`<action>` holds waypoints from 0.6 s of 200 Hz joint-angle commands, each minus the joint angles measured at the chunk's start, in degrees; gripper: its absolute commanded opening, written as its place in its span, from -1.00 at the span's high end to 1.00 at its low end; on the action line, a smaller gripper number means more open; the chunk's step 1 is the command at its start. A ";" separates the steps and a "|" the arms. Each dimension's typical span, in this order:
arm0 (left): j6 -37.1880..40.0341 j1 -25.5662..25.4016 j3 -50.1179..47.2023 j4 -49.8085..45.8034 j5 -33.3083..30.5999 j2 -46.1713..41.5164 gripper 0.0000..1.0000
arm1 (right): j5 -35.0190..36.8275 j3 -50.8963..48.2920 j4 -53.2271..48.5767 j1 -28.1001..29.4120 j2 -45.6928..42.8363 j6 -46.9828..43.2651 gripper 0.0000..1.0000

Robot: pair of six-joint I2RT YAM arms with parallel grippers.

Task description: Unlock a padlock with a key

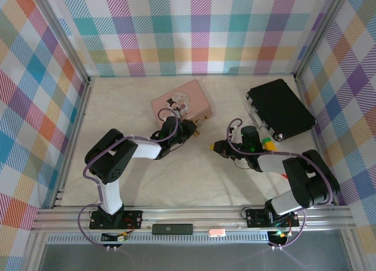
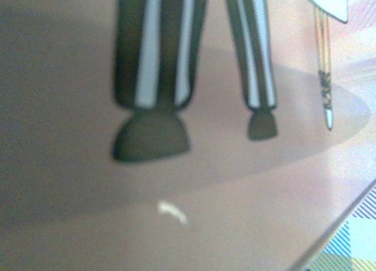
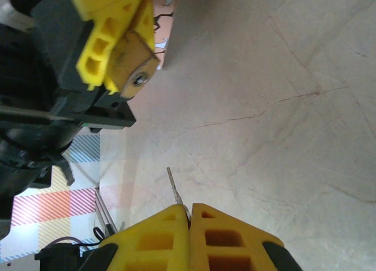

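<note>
The small brass padlock is held in my left gripper, whose yellow fingers are shut on it, keyhole end facing my right gripper. From above, the padlock sits just in front of the pink tin. My right gripper is shut on the key. Its thin silvery blade sticks out from between the yellow fingertips, pointing towards the padlock but still apart from it. In the top view the right gripper sits a short gap to the right of the left one.
A pink tin with a cartoon picture lies just behind the left gripper, and its lid is very close in the left wrist view. A black case lies at the back right. Plaid walls enclose the pale table.
</note>
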 commanded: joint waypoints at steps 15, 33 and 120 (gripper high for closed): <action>-6.26 -0.84 -1.87 3.65 4.79 0.01 1.00 | -1.07 2.30 12.89 0.87 5.47 4.59 1.00; -5.99 -0.78 -1.95 3.57 4.80 0.01 1.00 | -0.87 2.32 16.28 0.96 7.17 5.34 1.00; -5.95 -1.04 -1.95 3.62 4.52 -0.36 1.00 | -2.32 4.01 25.78 2.18 13.28 8.40 1.00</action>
